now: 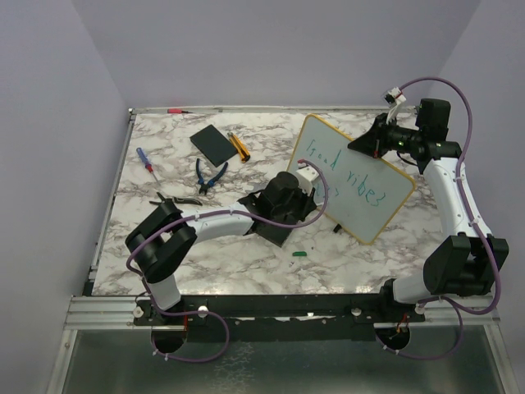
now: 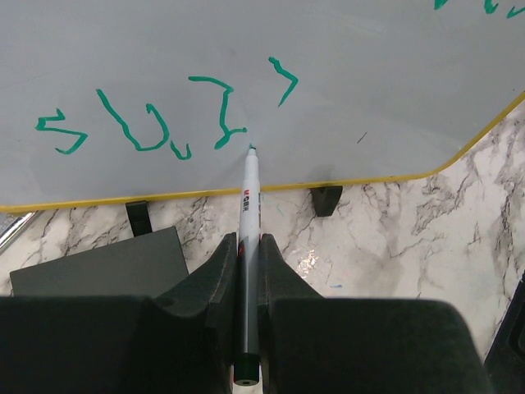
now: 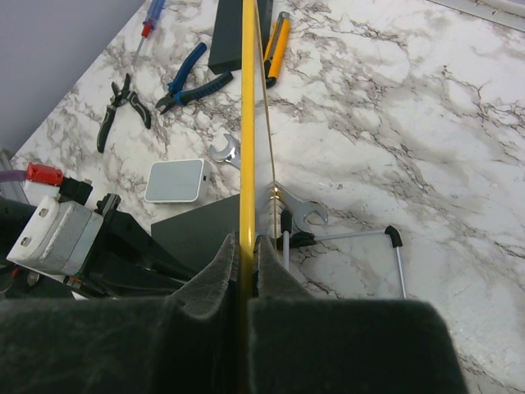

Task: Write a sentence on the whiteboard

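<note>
the whiteboard (image 1: 349, 205) stands propped on the right of the table (image 1: 205, 254), green sentence (image 2: 146, 148) on it. right gripper (image 3: 244, 246) pinches its yellow edge; left gripper (image 2: 248, 246) squeezes the marker (image 2: 248, 197) (tip at the board). a hard push might slide the board and smudge letters.

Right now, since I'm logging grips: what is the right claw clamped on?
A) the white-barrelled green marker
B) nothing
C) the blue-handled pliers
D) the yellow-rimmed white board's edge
D: the right claw is shut on the yellow rim of the large white whiteboard, seen edge-on from its wrist.
</note>
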Controlling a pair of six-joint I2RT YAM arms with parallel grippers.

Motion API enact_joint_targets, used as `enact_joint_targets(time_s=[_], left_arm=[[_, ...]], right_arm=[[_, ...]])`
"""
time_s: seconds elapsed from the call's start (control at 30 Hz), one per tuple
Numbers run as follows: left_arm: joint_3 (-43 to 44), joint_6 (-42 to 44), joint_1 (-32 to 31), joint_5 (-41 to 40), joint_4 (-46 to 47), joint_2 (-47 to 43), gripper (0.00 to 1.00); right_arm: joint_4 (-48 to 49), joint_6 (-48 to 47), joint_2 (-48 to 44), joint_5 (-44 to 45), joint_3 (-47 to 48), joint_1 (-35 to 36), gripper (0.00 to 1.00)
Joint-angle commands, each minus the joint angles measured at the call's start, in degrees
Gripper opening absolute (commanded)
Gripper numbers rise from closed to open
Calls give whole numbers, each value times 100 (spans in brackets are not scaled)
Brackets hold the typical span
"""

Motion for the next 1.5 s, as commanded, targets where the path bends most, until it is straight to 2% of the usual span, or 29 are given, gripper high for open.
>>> enact_joint_targets(time_s=[0.0, 1.1, 1.47], left_arm=[[283, 47, -21, -45, 212, 87, 0], [521, 160, -19, -140, 50, -377, 0], [-35, -14, -38, 96, 31, -672, 0]], right_arm=[[-345, 11, 23, -221, -169, 69, 1], [-337, 11, 43, -241, -173, 71, 1], [-345, 10, 33, -232, -173, 69, 1]])
